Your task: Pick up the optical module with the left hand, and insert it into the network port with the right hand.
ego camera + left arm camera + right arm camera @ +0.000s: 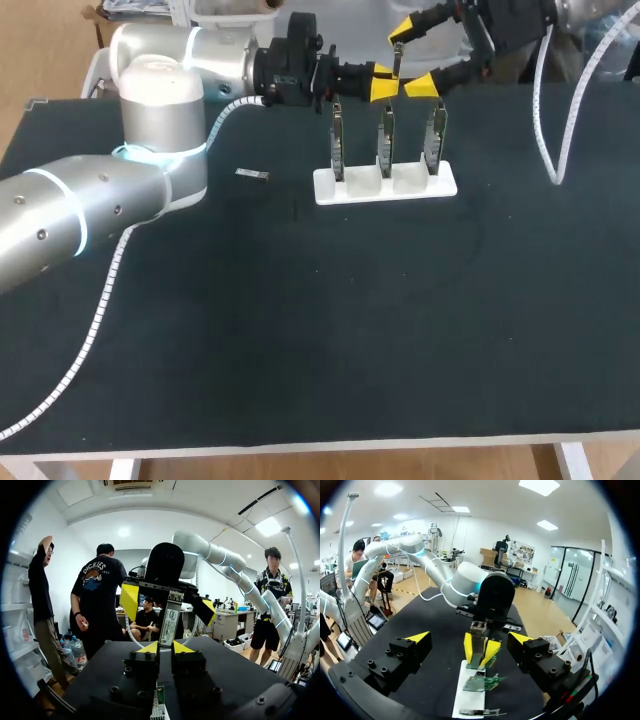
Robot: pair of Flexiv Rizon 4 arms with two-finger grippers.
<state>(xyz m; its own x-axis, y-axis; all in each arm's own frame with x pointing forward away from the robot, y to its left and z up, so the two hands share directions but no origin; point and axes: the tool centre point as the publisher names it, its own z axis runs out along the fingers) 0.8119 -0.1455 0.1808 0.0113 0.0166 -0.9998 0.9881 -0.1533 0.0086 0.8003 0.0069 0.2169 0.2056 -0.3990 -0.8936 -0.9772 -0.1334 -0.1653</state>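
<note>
1. The left gripper [166,648] is closed on the module [170,616]. It pinches the lower end, and the module stands upright above its fingers, in the air and higher than the stand [440,186].
2. The right gripper [412,57] is wide open. Its two fingers stand on either side of the module's upper part and do not touch it.
3. The module is a small, thin bar. I judge it light and stiff, so weight is no problem. The risk is that it slips or turns in the fingers.
4. Its faces look smooth, and one carries a label, so the yellow pads may slide. A flat hold on two opposite faces seems safest.
5. The right gripper should take the free upper half, away from the left fingers, and leave the plug end free. I cannot tell which end that is.
6. The port must be on one of the three upright boards [385,140] in the stand, but I cannot make it out. The boards look thin, so the push should be straight and gentle.
7. Another small part [252,175] lies on the table [300,330], apart from the stand.
</note>
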